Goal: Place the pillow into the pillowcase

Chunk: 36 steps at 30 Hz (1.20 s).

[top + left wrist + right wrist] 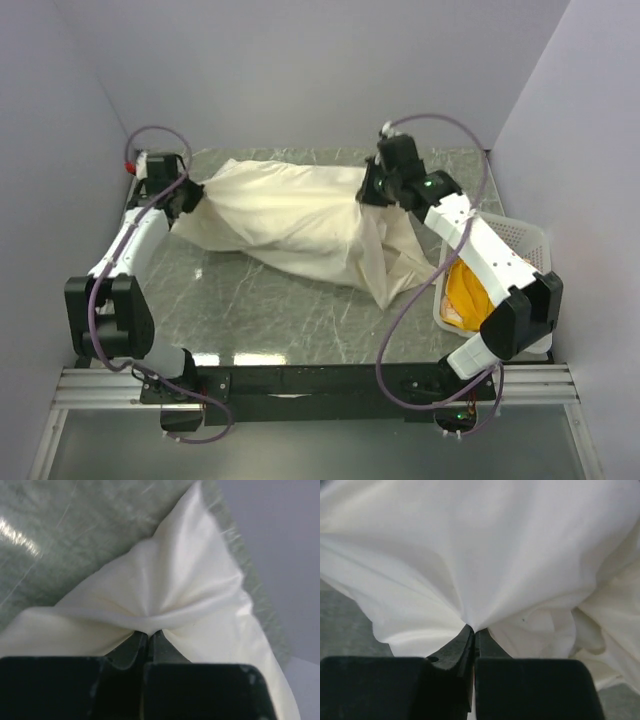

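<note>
The plain cream pillowcase [290,215] is held up wrinkled and bulging above the far half of the marble table, stretched between both grippers. My left gripper [196,192] is shut on its far-left end; in the left wrist view the fabric [185,595] bunches into the closed fingertips [148,632]. My right gripper [368,190] is shut on its upper right part; in the right wrist view the cloth [485,545] gathers into the closed tips [474,629]. Loose folds hang down to the right [395,265]. No printed pillow shows; whether it is inside the sack cannot be told.
A white slatted basket [520,240] holding a yellow-orange item [463,290] stands at the table's right edge under my right arm. Grey walls close in the back and sides. The table's marble top [280,310] shows in front of the cloth.
</note>
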Each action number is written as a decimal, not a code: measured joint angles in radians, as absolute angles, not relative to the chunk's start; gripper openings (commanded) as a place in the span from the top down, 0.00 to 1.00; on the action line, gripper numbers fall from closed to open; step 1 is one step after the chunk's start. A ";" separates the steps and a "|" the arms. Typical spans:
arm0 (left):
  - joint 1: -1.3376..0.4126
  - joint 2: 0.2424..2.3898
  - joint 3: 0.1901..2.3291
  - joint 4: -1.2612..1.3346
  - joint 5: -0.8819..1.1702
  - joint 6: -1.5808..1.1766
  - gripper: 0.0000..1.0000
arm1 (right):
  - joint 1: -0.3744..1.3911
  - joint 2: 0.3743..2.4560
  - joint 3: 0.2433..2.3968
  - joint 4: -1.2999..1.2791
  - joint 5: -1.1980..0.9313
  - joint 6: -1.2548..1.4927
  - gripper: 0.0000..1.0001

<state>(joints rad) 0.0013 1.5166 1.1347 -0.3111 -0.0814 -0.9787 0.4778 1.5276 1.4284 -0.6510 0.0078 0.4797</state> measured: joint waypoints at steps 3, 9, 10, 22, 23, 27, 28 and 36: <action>0.060 1.437 1.187 -0.323 -0.030 -0.970 0.99 | 0.478 1.504 1.592 -0.650 -0.003 0.479 1.00; 0.212 1.193 1.098 -0.317 0.101 -0.986 0.95 | 0.554 1.344 1.451 -0.583 -0.061 0.509 0.65; 0.231 1.180 1.071 -0.314 0.116 -0.989 0.91 | 0.577 1.326 1.398 -0.562 -0.066 0.516 0.53; 0.424 1.283 0.813 -0.286 0.140 -0.962 0.15 | 0.592 1.282 0.889 -0.477 -0.018 0.548 0.17; 0.412 1.271 0.838 -0.289 0.119 -0.952 0.15 | 0.562 1.282 0.888 -0.455 -0.027 0.555 0.16; 0.325 1.246 0.933 -0.290 -0.019 -0.925 0.12 | 0.488 1.299 0.892 -0.370 -0.060 0.585 0.10; 0.289 1.254 0.948 -0.292 -0.059 -0.919 0.11 | 0.485 1.316 0.898 -0.352 -0.069 0.592 0.09; 0.177 1.485 0.972 -0.315 -0.184 -0.904 0.45 | 0.488 1.547 0.910 -0.226 -0.187 0.648 0.65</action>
<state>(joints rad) 0.1768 1.4853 0.9722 -0.3149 -0.1841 -0.9043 0.4885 1.5467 0.9100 -0.2256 -0.1871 0.6483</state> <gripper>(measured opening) 0.820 0.809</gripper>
